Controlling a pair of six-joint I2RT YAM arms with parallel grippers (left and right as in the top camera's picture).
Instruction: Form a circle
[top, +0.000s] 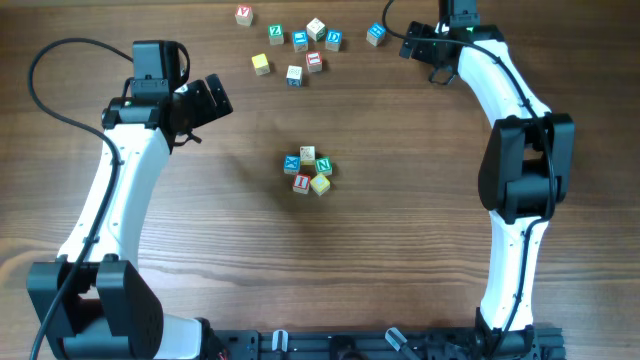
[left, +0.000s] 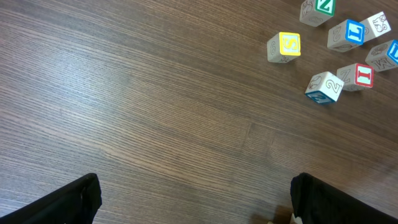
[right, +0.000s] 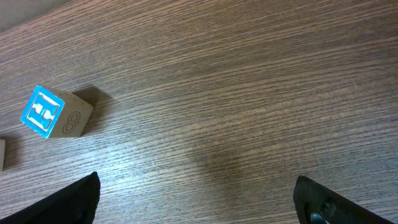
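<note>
The circle sits near the middle of the table. It is a tight ring of five small letter cubes, touching or nearly so: the cream cube at 12 o'clock, the green-faced cube at 3, the plain yellow cube at 5, the red-faced cube at 7 and the blue-faced cube at 10. The loose cubes lie scattered at 12 o'clock from the ring, well apart from it, near the top edge of the overhead view. The left gripper hangs at 10 o'clock from the ring, its jaws spread wide and holding nothing. Its wrist view shows only bare wood between the two fingers, with part of the scatter at 1 o'clock. The right gripper is at 1 o'clock from the ring, likewise gaping wide and empty. A lone blue cube lies at 10 o'clock in its wrist view, clear of both fingers.
</note>
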